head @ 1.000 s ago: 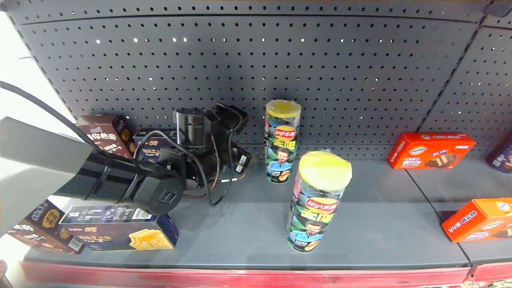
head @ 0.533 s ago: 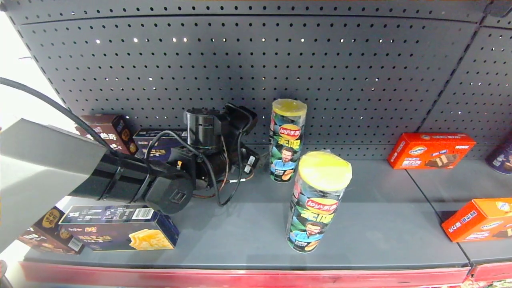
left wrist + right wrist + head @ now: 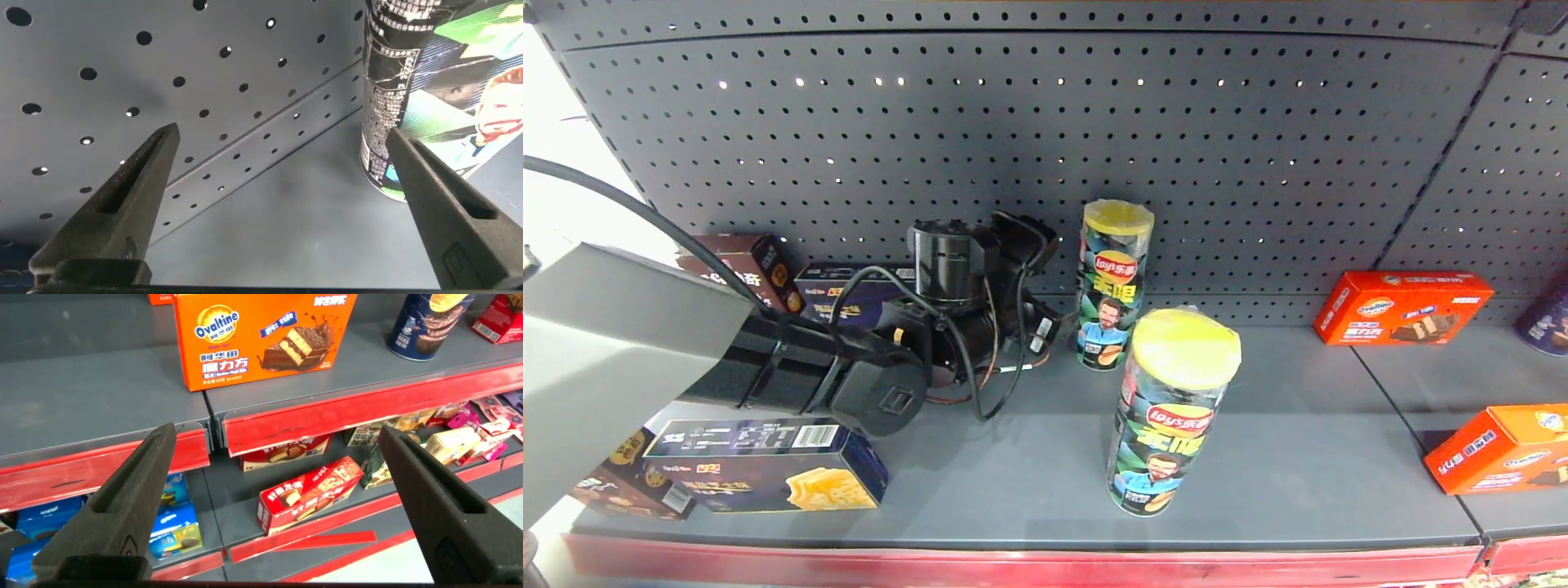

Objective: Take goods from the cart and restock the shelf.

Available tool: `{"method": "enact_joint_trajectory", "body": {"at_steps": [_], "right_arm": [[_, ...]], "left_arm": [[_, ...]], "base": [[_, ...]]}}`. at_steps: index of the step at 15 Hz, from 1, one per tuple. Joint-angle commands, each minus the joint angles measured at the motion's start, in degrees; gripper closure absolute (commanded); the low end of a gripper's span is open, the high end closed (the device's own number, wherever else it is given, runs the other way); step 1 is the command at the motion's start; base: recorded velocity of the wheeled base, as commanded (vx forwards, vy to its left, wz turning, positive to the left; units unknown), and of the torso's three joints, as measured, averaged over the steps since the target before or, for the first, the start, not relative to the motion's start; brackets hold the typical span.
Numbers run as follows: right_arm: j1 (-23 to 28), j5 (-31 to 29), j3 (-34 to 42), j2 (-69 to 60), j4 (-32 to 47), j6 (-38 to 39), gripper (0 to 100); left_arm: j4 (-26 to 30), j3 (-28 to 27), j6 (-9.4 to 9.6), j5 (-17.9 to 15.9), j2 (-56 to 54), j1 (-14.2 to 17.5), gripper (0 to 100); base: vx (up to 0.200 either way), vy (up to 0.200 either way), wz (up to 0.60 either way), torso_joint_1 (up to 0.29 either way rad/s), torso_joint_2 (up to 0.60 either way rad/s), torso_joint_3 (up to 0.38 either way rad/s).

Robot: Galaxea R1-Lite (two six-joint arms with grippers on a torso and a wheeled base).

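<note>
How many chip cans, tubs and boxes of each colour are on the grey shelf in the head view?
Chip cans: 2
Brown boxes: 2
Dark blue boxes: 2
Red box: 1
Orange box: 1
Blue tub at the right edge: 1
Total: 9

- Left arm [image 3: 792, 376]: black tubular forearm, with a flat pale-grey link [image 3: 605, 351] at nine o'clock in the head view.
- Wrist: a black cylindrical motor housing [image 3: 943, 257], with black cables [image 3: 992, 359] looping beside thin orange wires.
- Left gripper [image 3: 282, 135]: two dark, tapering wedge fingers.
- Right gripper [image 3: 276, 431]: matching dark wedge fingers.
</note>
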State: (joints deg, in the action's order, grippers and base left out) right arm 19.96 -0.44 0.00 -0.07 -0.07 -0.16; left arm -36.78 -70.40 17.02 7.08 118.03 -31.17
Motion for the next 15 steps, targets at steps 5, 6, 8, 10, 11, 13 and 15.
{"method": "enact_joint_trajectory", "body": {"at_steps": [5,6,8,10,11,13,15], "right_arm": [[0.00,0.00,0.00,0.07,-0.01,-0.02,0],[0.00,0.00,0.00,0.07,-0.01,-0.02,0],[0.00,0.00,0.00,0.07,-0.01,-0.02,0],[0.00,0.00,0.00,0.07,-0.01,-0.02,0],[0.00,0.00,0.00,0.07,-0.01,-0.02,0],[0.00,0.00,0.00,0.07,-0.01,-0.02,0],[0.00,0.00,0.00,0.07,-0.01,-0.02,0]], "left_arm": [[-0.14,0.26,-0.32,0.39,0.27,-0.56,0],[-0.05,0.44,-0.58,1.35,0.27,-0.21,0],[-0.14,0.44,-1.37,1.79,0.10,0.32,0],[-0.22,0.70,-1.46,1.79,0.01,0.32,0],[-0.31,0.44,-1.46,1.79,0.01,0.41,0],[-0.31,0.00,-1.46,1.79,0.27,1.11,0],[-0.49,-0.88,-1.81,1.62,2.03,1.90,0]], "base": [[0.000,0.000,0.00,0.000,0.00,0.000],[0.000,0.000,0.00,0.000,0.00,0.000],[0.000,0.000,0.00,0.000,0.00,0.000],[0.000,0.000,0.00,0.000,0.00,0.000],[0.000,0.000,0.00,0.000,0.00,0.000],[0.000,0.000,0.00,0.000,0.00,0.000],[0.000,0.000,0.00,0.000,0.00,0.000]]}}
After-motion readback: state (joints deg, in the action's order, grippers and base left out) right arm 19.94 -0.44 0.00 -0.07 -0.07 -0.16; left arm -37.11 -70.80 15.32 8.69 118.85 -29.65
